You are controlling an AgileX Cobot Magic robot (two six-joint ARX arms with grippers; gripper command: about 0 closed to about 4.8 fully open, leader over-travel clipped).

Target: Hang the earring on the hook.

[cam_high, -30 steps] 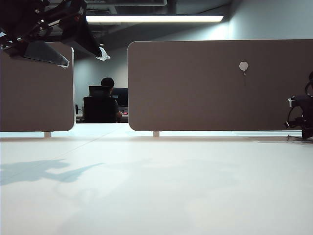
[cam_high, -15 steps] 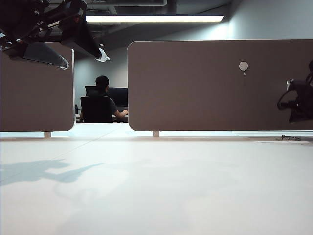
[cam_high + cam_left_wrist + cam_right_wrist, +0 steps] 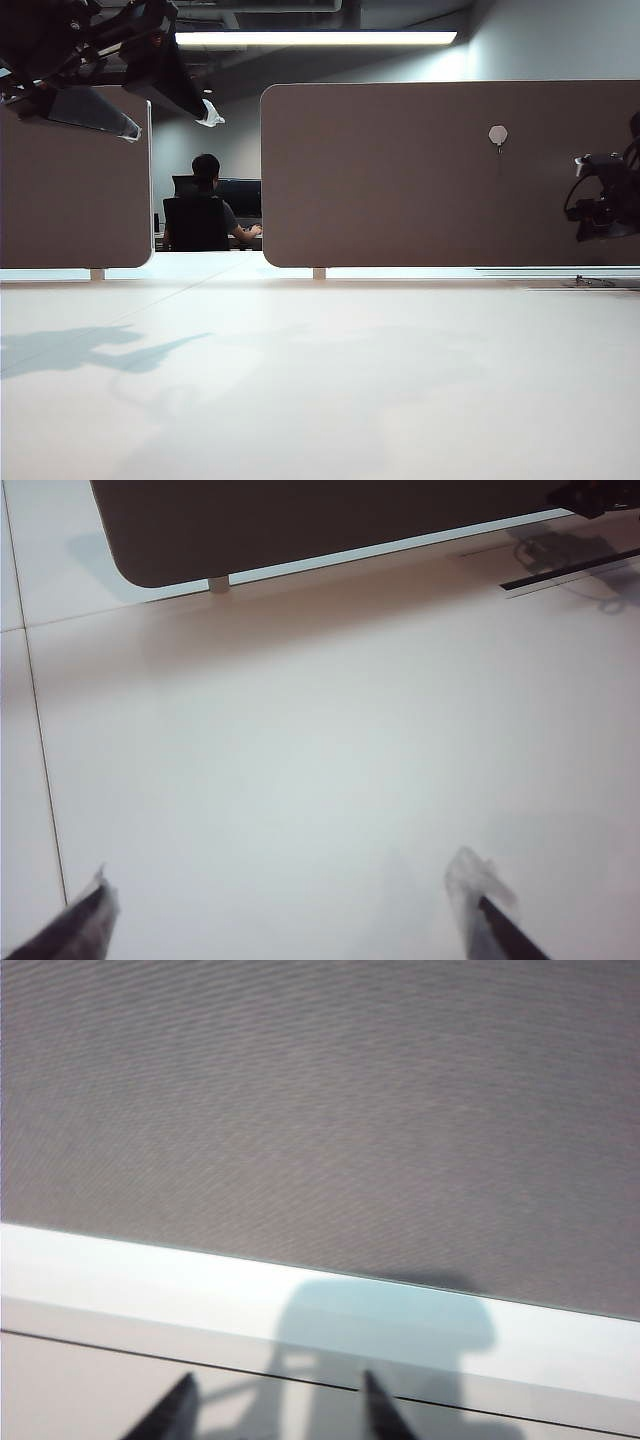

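Note:
The hook (image 3: 498,134) is a small pale hexagonal plate with a short dark prong, high on the brown panel (image 3: 400,180). I see nothing hanging on it. A thin dark wiry thing, which looks like the earring (image 3: 582,282), lies flat on the table by the panel's foot at the far right. My right gripper (image 3: 588,210) hovers above it at the right edge, lower than the hook. In the right wrist view my right gripper (image 3: 278,1400) is open with nothing between its fingers, facing the panel. My left gripper (image 3: 173,122) hangs open and empty at the top left.
A second brown panel (image 3: 75,190) stands at the back left, with a gap between the two panels where a seated person (image 3: 205,210) shows. A dark strip (image 3: 570,570) lies on the table near the right panel's foot. The white table (image 3: 320,380) stretches forward.
My right gripper has risen from table height beside the panel's foot to a little above the table. The thin dark thing shows on the table where it was. My left arm has not moved.

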